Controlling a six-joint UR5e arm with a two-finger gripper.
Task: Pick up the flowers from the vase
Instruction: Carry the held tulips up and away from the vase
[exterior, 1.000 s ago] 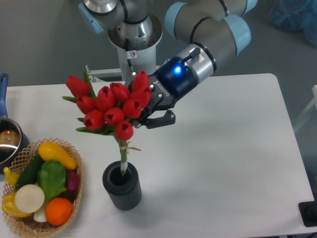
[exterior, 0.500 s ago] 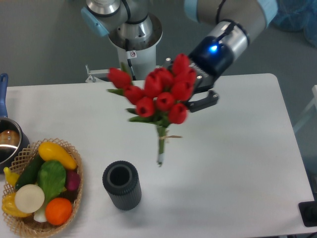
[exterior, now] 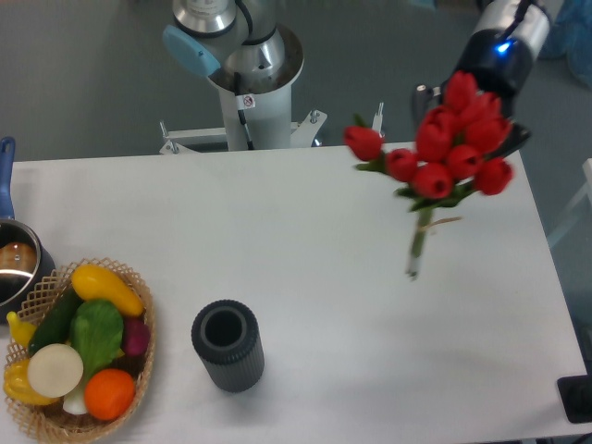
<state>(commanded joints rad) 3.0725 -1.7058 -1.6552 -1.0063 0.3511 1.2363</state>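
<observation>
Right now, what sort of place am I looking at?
Probably a robot lab or test bench: an arm bolted behind a plain white table, its pincer holding red flowers, with a vase and toy vegetable basket.

A small white sticker with a red mark (exterior: pixel 247 100) sits on the robot's base column (exterior: pixel 252 92), but it is too tiny to read, and no other words or numbers show.
</observation>
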